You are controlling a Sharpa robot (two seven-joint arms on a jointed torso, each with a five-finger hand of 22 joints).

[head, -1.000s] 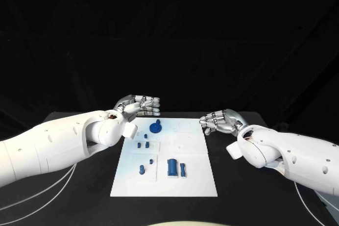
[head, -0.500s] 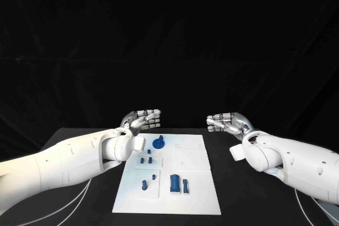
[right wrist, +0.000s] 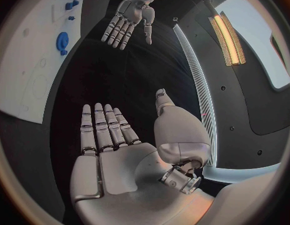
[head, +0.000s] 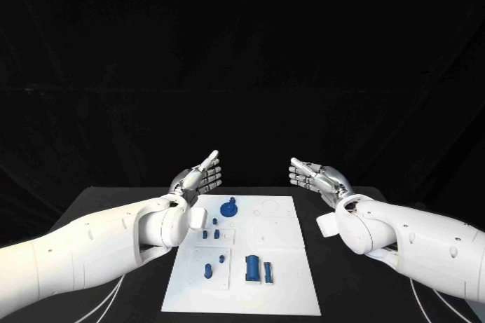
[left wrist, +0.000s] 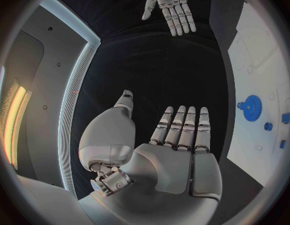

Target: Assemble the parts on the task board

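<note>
Nearest the robot, the white task board (head: 242, 295) lies flat on the black table (head: 91, 218), its long side running away from the body. On the near half of the board a thick blue cylinder (head: 251, 267) lies beside a thinner blue bar (head: 268, 270), the two close together but apart. To their left a small blue peg (head: 208, 270) sits alone, with a smaller blue piece (head: 222, 257) just beyond it. Farther along, a pair of short blue studs (head: 210, 234) stand side by side, with a tiny blue dot (head: 214, 221) beyond them. Toward the far end of the board sits a round blue gear-like disc (head: 230, 209) with a knob on top; to its right the board bears only faint circular outlines.

Beyond the board's far corners both hands hang in the air, touching nothing. The left hand (head: 198, 176) is raised over the far left edge, palm turned inward, fingers straight and spread, holding nothing. The right hand (head: 315, 177) is raised near the far right corner, palm facing the left one, fingers likewise extended and apart, holding nothing. The two hands face each other, well apart, with the far end of the board between and below them.
</note>
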